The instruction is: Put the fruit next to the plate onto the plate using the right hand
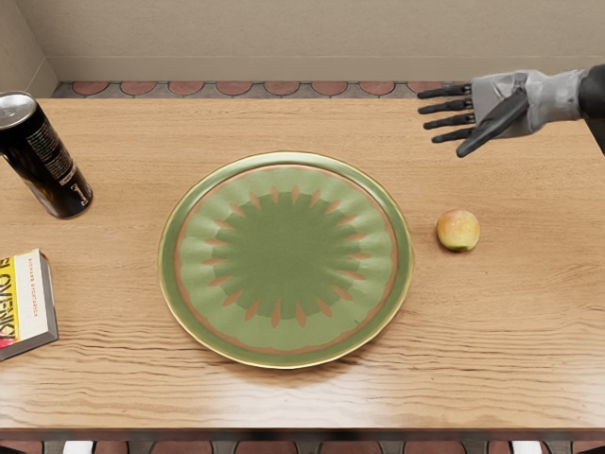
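Fingers of the right hand are held spread and empty, apparently readied for the fruit lying well below them, beside the plate.

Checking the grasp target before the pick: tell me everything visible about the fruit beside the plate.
The fruit is small and round, yellow-green with a reddish blush, apple-like, smooth-skinned. It rests on the wooden table, just right of the plate without touching it. Nothing holds it; the open right hand hovers apart, farther back.
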Motion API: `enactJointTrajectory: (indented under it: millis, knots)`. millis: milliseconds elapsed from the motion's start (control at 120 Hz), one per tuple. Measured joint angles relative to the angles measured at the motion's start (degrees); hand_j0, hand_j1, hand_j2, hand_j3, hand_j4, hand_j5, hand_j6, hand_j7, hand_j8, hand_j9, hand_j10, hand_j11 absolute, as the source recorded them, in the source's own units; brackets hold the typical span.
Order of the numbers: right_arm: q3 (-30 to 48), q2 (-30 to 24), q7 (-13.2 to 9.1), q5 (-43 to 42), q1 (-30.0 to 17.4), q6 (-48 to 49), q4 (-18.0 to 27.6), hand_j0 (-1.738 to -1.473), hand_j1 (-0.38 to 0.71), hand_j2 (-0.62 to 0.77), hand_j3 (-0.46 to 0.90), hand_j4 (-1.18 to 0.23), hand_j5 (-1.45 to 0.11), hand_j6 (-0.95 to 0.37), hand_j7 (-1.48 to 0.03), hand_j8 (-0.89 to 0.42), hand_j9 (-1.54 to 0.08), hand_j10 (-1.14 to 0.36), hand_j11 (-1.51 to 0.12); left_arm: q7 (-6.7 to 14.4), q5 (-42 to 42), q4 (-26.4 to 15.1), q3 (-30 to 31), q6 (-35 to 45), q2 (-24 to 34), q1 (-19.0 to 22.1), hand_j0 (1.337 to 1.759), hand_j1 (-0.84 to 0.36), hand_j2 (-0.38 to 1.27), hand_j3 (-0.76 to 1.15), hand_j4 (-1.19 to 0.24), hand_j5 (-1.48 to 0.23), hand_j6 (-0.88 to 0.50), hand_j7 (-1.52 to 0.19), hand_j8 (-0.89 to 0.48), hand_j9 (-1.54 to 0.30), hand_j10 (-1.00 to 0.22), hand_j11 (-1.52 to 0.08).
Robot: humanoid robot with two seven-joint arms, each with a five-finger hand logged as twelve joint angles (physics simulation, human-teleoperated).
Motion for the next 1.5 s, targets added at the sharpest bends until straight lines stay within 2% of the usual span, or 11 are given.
enactJointTrajectory:
  millis: [150, 233, 283, 392, 433, 558, 658, 767, 1017, 1233, 1500]
  knots:
    - [-1.24, -1.08, -0.13, -1.88, 0.29, 0.00, -0.55, -1.658, -0.33, 0.00, 0.00, -0.02, -0.02, -0.02, -0.02, -0.02, -0.02, -0.02, -0.02, 0.00, 0.01, 0.00, -0.01, 0.00, 0.00, 0.00, 1.658, 0.35, 0.00, 0.00, 0.00, 0.00, 0.00, 0.00, 0.00, 0.00, 0.00, 0.00]
    - [-6.85, -0.98, -0.15, -5.22, 4.02, 0.01, -0.03, -1.658, -0.33, 0.00, 0.00, -0.02, -0.02, -0.02, -0.02, -0.02, -0.02, -0.02, -0.02, 0.00, 0.01, 0.00, -0.01, 0.00, 0.00, 0.00, 1.658, 0.35, 0.00, 0.00, 0.00, 0.00, 0.00, 0.00, 0.00, 0.00, 0.00, 0.00]
    - [-12.06, -0.71, -0.16, -6.52, 8.60, 0.01, 0.34, -1.658, -0.33, 0.00, 0.00, -0.02, -0.02, -0.02, -0.02, -0.02, -0.02, -0.02, -0.02, 0.00, 0.00, 0.00, -0.01, 0.00, 0.00, 0.00, 1.658, 0.35, 0.00, 0.00, 0.00, 0.00, 0.00, 0.00, 0.00, 0.00, 0.00, 0.00]
    - [-31.09, 3.13, -0.17, -7.83, 22.85, 0.00, 1.71, -1.658, -0.33, 0.00, 0.00, -0.02, -0.02, -0.02, -0.02, -0.02, -0.02, -0.02, -0.02, 0.00, 0.01, 0.00, -0.01, 0.00, 0.00, 0.00, 1.658, 0.35, 0.00, 0.00, 0.00, 0.00, 0.00, 0.00, 0.00, 0.00, 0.00, 0.00]
    - [-36.22, 4.49, -0.17, -8.97, 26.43, -1.24, 4.65, -1.658, -0.33, 0.00, 0.00, -0.02, -0.02, -0.02, -0.02, -0.02, -0.02, -0.02, -0.02, 0.00, 0.00, 0.00, 0.00, 0.00, 0.00, 0.00, 1.658, 0.35, 0.00, 0.00, 0.00, 0.00, 0.00, 0.00, 0.00, 0.00, 0.00, 0.00]
    - [-48.56, 7.67, -0.17, -14.06, 33.65, -22.84, 21.01, -1.658, -0.33, 0.00, 0.00, -0.02, -0.02, -0.02, -0.02, -0.02, -0.02, -0.02, -0.02, 0.00, 0.01, 0.00, 0.00, 0.00, 0.00, 0.00, 1.658, 0.35, 0.00, 0.00, 0.00, 0.00, 0.00, 0.00, 0.00, 0.00, 0.00, 0.00]
    - [-55.66, 10.95, -0.17, -15.42, 36.27, -33.53, 27.59, -1.658, -0.33, 0.00, 0.00, -0.02, -0.02, -0.02, -0.02, -0.02, -0.02, -0.02, -0.02, 0.00, -0.01, 0.00, 0.00, 0.00, 0.00, 0.00, 1.658, 0.35, 0.00, 0.00, 0.00, 0.00, 0.00, 0.00, 0.00, 0.00, 0.00, 0.00]
    - [-57.54, 13.84, -0.17, -15.72, 36.21, -42.51, 31.08, -1.658, -0.31, -0.01, 0.00, -0.03, -0.04, -0.03, -0.04, -0.03, -0.04, -0.03, -0.04, 0.00, 0.00, 0.00, 0.00, 0.00, 0.00, 0.00, 1.658, 0.35, 0.00, 0.00, 0.00, 0.00, 0.00, 0.00, 0.00, 0.00, 0.00, 0.00]
    - [-54.92, 19.17, -0.17, -15.64, 27.88, -56.57, 32.71, -1.658, -0.27, -0.01, 0.00, -0.07, -0.09, -0.07, -0.09, -0.07, -0.09, -0.07, -0.09, 0.00, 0.00, 0.00, 0.00, 0.00, 0.00, 0.00, 1.658, 0.35, 0.00, 0.00, 0.00, 0.00, 0.00, 0.00, 0.00, 0.00, 0.00, 0.00]
    - [-54.83, 20.41, -0.17, -15.60, 24.64, -63.24, 32.61, -1.658, -0.16, -0.03, 0.00, -0.16, -0.21, -0.16, -0.21, -0.16, -0.21, -0.16, -0.21, 0.00, 0.00, 0.00, 0.00, 0.00, 0.00, 0.00, 1.658, 0.35, 0.00, 0.00, 0.00, 0.00, 0.00, 0.00, 0.00, 0.00, 0.00, 0.00]
    - [-54.72, 21.05, -0.17, -15.65, 20.85, -67.51, 31.75, -1.658, -0.11, -0.04, 0.00, -0.20, -0.26, -0.20, -0.26, -0.20, -0.26, -0.20, -0.26, 0.00, 0.01, 0.00, 0.00, -0.01, 0.00, 0.00, 1.658, 0.35, 0.00, 0.00, 0.00, 0.00, 0.00, 0.00, 0.00, 0.00, 0.00, 0.00]
